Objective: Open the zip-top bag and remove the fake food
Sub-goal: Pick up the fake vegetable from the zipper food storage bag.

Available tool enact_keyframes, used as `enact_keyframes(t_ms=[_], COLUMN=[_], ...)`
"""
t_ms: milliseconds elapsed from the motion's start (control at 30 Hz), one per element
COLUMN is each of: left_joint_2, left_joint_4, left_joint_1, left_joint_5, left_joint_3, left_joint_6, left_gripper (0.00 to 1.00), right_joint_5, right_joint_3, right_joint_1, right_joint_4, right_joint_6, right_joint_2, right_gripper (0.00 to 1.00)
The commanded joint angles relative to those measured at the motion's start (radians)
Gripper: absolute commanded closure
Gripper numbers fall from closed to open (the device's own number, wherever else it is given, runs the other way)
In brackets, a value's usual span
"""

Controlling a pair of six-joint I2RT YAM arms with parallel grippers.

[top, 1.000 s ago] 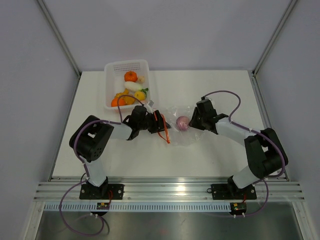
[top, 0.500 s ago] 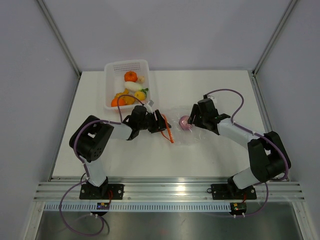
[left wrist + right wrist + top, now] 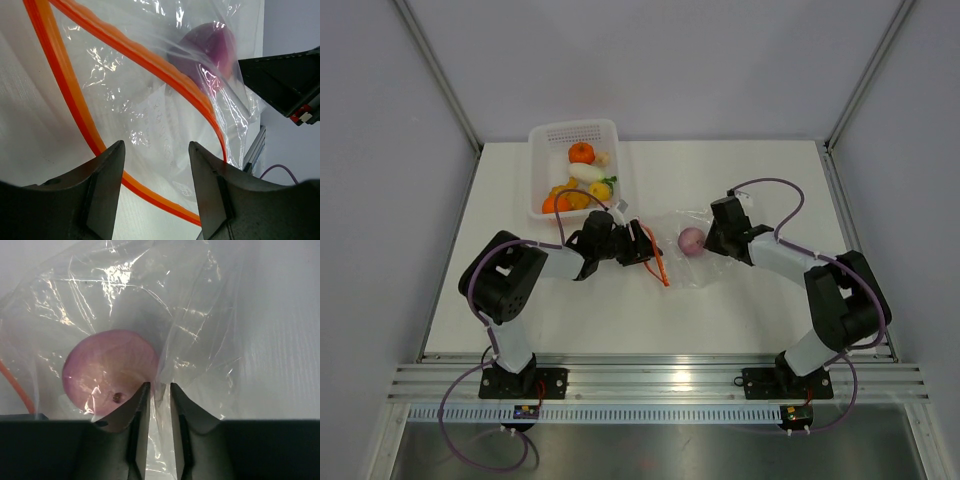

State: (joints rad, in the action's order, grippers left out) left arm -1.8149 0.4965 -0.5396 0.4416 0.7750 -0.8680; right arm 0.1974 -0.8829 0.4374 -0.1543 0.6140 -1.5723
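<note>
Right gripper (image 3: 159,386) is closing on zip-top bag (image 3: 200,315) film beside the purple onion (image 3: 107,365); left gripper (image 3: 156,147) gapes over the zipper strip (image 3: 150,56): film may slip.

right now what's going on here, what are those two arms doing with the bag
Two robot arms are working on a clear crinkly plastic zip-top bag lying on the white table. The right claw is closing on the bag's film just beside a purple-pink onion-like plastic piece, which sits inside the bag. The left claw is at the bag's mouth with jaws apart, where the red-orange zipper strip gapes open. Other orange, yellow and white fake foods lie in the white perforated plastic basket.
</note>
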Motion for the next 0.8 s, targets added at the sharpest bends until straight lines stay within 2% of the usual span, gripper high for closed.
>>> enact_keyframes(t_ms=[0,300,433,767], left_joint_2=[0.016,0.012,0.006,-0.084], left_joint_4=[0.068,0.065,0.066,0.037], left_joint_1=[-0.01,-0.011,-0.011,-0.013], left_joint_5=[0.019,-0.001,-0.014,-0.017], left_joint_3=[0.017,0.029,0.049,0.15], left_joint_6=[0.015,0.023,0.043,0.061], left_gripper=[0.43,0.42,0.37,0.31], right_joint_5=[0.03,-0.033,-0.052,-0.029], right_joint_3=[-0.044,-0.063,-0.094,-0.12], right_joint_1=[-0.003,-0.002,0.003,0.055], right_joint_4=[0.004,0.029,0.021,0.019], right_joint_6=[0.012,0.007,-0.013,-0.046], right_joint_2=[-0.041,-0.11,-0.144,-0.15], right_gripper=[0.74,0.85,0.9,0.91])
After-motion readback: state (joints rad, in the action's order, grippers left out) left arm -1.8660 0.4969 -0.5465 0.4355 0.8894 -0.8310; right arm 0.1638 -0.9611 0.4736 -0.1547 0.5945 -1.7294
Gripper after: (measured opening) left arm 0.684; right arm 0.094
